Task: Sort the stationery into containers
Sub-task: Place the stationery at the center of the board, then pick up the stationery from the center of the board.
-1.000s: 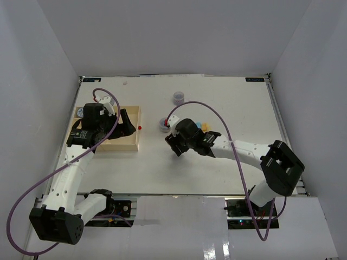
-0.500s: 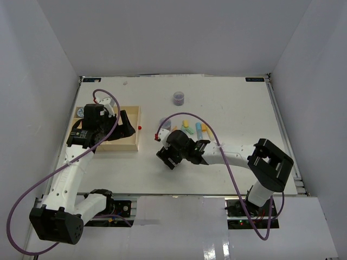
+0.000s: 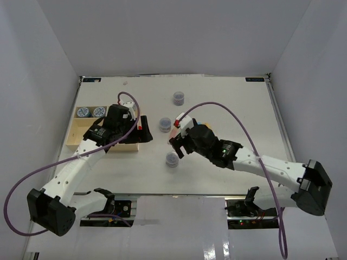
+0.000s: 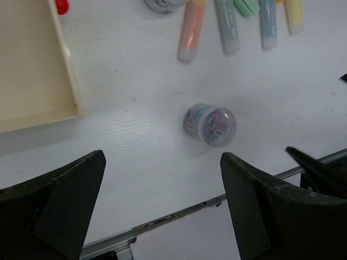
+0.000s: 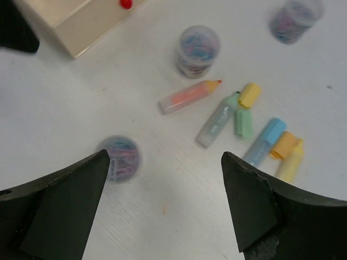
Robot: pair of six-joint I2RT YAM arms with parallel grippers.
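Grey-purple jar (image 3: 172, 158) upright on surface (image 3: 233, 108), just near-side of right claw (image 5: 165, 154), whose jaws stand apart, empty. Left claw (image 4: 162, 157), likewise apart, hangs farther off beside the tray (image 4: 32, 70).

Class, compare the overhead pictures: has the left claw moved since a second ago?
Yes. The left claw shifted right, from above the tray to past its right edge.

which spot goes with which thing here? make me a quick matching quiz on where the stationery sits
Things:
1. blue-lidded jars
2. pastel sticks
3. small red object

Places:
a. on the table, just outside the tray wall
b. inside the tray
c. lying loose on the table beside a grey-purple jar

Pairs: 1-b, 2-c, 3-a
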